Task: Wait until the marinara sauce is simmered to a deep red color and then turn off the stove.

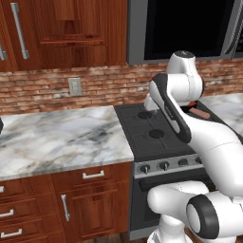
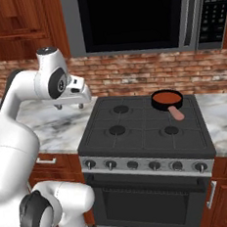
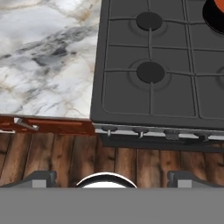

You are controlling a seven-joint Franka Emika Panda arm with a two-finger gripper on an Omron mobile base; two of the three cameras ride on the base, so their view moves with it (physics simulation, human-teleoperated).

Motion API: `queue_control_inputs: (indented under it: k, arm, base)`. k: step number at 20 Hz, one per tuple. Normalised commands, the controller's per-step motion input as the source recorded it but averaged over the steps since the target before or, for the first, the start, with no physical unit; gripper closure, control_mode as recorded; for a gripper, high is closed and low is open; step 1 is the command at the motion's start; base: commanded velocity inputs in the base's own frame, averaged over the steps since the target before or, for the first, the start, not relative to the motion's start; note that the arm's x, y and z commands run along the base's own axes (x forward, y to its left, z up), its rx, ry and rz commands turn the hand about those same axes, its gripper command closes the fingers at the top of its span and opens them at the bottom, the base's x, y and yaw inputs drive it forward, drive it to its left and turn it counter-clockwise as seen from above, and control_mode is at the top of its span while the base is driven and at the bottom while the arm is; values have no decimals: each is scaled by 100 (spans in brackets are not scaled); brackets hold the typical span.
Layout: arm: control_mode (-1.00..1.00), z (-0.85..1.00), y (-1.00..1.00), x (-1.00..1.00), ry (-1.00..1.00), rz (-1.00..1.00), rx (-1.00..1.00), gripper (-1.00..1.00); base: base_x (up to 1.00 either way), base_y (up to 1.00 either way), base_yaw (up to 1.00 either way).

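Observation:
The black stove (image 2: 144,129) stands mid-view, with a row of dark knobs (image 2: 155,165) along its steel front strip. On its back right burner sits the small dark pan (image 2: 166,99), filled with smooth red marinara sauce (image 2: 166,97); its reddish-brown handle (image 2: 176,112) points toward the front. My gripper (image 2: 69,106) hangs open and empty high near the stove's left edge, toward its front, and well apart from pan and knobs. In the hand view the fingertips (image 3: 41,178) stand wide apart at the bottom against the wooden floor, the knobs (image 3: 140,131) above them and the pan (image 3: 213,17) at the top right corner.
Marble counter (image 1: 57,137) runs left of the stove, with more counter (image 2: 223,114) on its right. A black-windowed microwave (image 2: 135,17) hangs above the range. Behind is a brick wall with an outlet (image 1: 75,86). Wooden drawers (image 1: 92,174) sit below the counter.

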Motion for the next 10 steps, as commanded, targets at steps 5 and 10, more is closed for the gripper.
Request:
queue_control_inputs:
  k: [5,10]
  arm:
    - [-100,-1,-51,-1,-6,0,0,-100]
    - [-100,-12,-77,-22,-13,0,3,-100]
  base:
    - [0,0,0]
    - [0,0,0]
